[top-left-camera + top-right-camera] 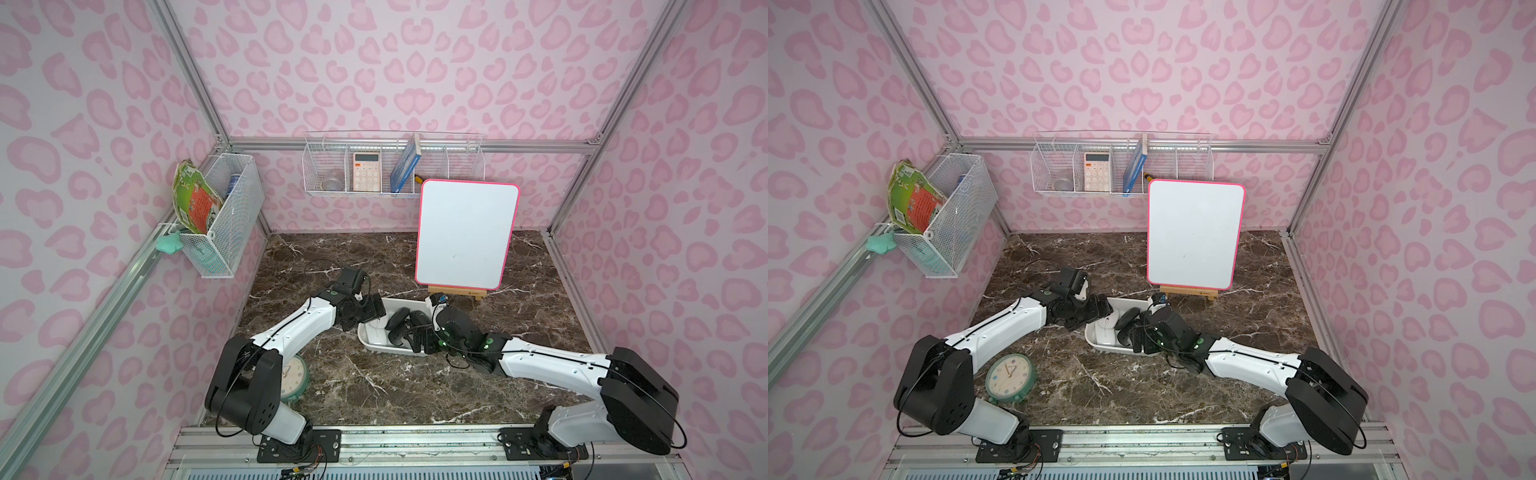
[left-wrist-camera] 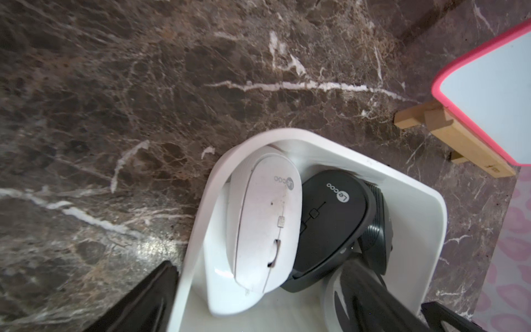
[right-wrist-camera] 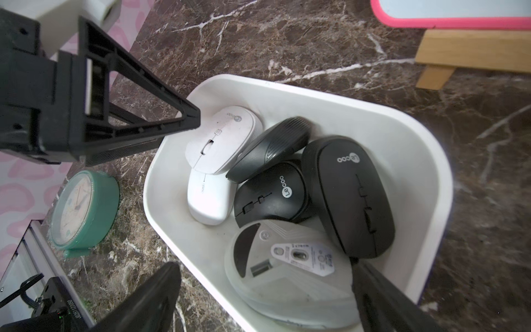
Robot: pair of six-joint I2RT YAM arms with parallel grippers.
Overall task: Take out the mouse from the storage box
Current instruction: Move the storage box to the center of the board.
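Observation:
The storage box (image 1: 384, 350), a shallow white tub, sits mid-table and holds several mice. In the right wrist view I see a white mouse (image 3: 227, 138), a black mouse (image 3: 270, 198) and an upside-down pale mouse (image 3: 287, 273). My left gripper (image 2: 258, 301) is open at the box's left end, one finger (image 2: 143, 299) outside the wall and the other inside, with a white mouse (image 2: 264, 218) between them. My right gripper (image 3: 267, 299) is open too. It straddles the near wall and the upside-down mouse, gripping nothing.
A pink-framed whiteboard (image 1: 467, 235) on a wooden easel stands just behind the box. A green clock (image 1: 1011, 376) lies at the front left near the left arm. White wire baskets (image 1: 392, 166) hang on the back and left walls.

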